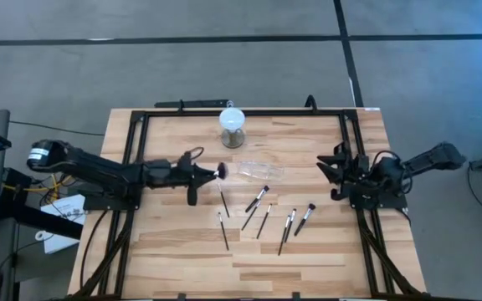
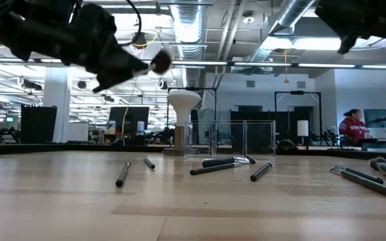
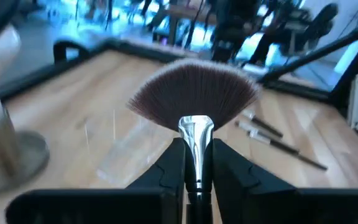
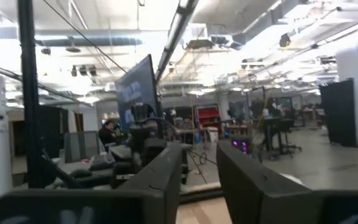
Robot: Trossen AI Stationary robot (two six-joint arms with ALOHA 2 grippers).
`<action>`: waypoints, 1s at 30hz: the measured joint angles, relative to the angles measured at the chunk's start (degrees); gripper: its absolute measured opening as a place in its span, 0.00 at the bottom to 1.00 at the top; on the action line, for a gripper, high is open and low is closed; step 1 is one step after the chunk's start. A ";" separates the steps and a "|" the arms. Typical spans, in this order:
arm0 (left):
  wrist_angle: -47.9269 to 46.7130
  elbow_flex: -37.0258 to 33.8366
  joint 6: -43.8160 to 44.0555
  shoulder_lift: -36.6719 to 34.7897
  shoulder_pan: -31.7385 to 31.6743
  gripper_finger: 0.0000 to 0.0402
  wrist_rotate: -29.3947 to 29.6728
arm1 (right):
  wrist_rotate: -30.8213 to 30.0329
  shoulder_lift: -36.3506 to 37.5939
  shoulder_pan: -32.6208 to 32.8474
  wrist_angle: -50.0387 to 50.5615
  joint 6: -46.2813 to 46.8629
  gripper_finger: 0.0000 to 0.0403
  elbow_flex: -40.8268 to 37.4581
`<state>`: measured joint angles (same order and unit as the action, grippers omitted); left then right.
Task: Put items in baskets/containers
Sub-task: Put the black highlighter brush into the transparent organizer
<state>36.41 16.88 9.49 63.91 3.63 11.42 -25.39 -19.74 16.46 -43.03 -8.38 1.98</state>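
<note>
Fan brush (image 3: 194, 99) between left end effector (image 3: 196, 163) fingers

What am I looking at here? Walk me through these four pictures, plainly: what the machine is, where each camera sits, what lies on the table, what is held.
It is a robot with two dark arms at a wooden table.

One camera looks straight down, one sits at table height, and one rides on each wrist.

The left gripper is raised above the table and shut on a fan brush, near the clear container. The right gripper waits open at the table's right edge, holding nothing.

Several slim makeup brushes lie loose on the wood. A grey cylinder with a white round top stands at the back.
</note>
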 joint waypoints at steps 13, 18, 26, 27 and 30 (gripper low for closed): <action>6.51 0.02 1.38 0.71 -9.27 0.14 -29.31 | 8.42 -50.11 -14.11 -5.37 2.53 0.55 22.71; 6.74 0.02 5.82 0.71 -9.26 0.14 -32.13 | 14.35 -66.38 -14.24 -5.33 -5.81 0.55 36.20; 7.01 0.02 7.11 0.66 -8.08 0.14 -34.22 | 15.59 -80.61 -14.24 10.83 -13.14 0.52 53.99; 7.01 0.02 7.55 0.66 -7.97 0.14 -34.29 | 15.92 -81.46 -14.24 13.23 -13.38 0.51 55.64; 7.01 0.04 7.91 0.64 -7.48 0.14 -34.28 | 16.89 -82.84 -13.93 18.30 -15.45 0.51 59.20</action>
<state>43.42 16.93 17.40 64.55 -3.84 -22.86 -8.50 -102.58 2.53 -24.74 -23.83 61.18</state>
